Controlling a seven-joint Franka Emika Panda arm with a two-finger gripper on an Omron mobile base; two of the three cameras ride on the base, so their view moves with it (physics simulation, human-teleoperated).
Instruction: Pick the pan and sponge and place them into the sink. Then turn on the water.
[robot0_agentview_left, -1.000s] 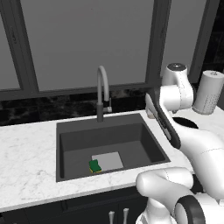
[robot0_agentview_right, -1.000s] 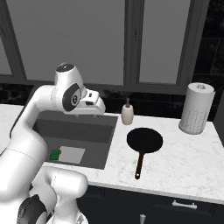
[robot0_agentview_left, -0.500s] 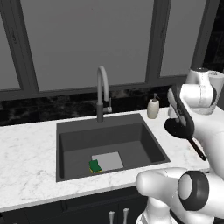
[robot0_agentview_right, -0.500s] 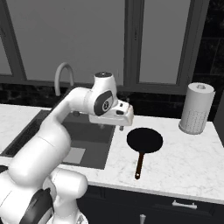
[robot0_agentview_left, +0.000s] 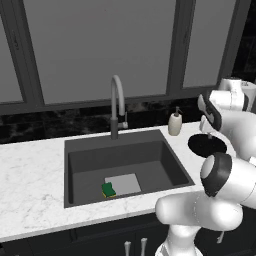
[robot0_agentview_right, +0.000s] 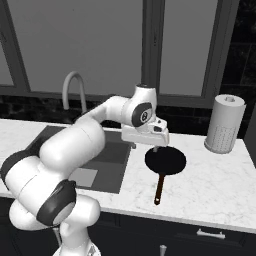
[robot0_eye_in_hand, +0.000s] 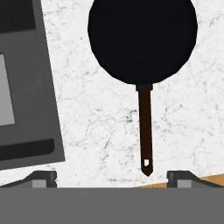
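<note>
Three views cover the scene.

Left base view: the sink (robot0_agentview_left: 80, 150) is a dark basin recessed in the white marble counter (robot0_agentview_left: 30, 185). The sponge (robot0_agentview_left: 108, 190) lies on the sink floor, touching the left edge of a lighter grey patch (robot0_agentview_left: 123, 183). The faucet (robot0_agentview_left: 117, 106) stands behind the basin, its spout arching over it; no stream is visible. A soap bottle (robot0_agentview_left: 175, 123) stands on the counter behind the sink's right rear corner. The pan (robot0_agentview_left: 205, 144) lies on the counter right of the sink, partly hidden by the arm. The gripper (robot0_agentview_left: 208, 132) hangs just above the pan; whether the fingers are apart or together cannot be told from this side.

Right base view: the pan (robot0_agentview_right: 165, 161) lies flat on the counter, right of the sink (robot0_agentview_right: 114, 152), handle pointing toward the front edge. The gripper (robot0_agentview_right: 155, 147) hovers over the pan's rear-left rim, apart from it. A paper towel roll (robot0_agentview_right: 225, 124) stands upright well to the right. The faucet (robot0_agentview_right: 73, 89) rises behind the arm.

Hand view: the pan (robot0_eye_in_hand: 142, 39) is at the top, its handle (robot0_eye_in_hand: 145, 131) running down toward the fingertips (robot0_eye_in_hand: 43, 178). The two tips stand wide apart with nothing between them, and the handle end lies between them. The sink (robot0_eye_in_hand: 26, 87) is at the left.
</note>
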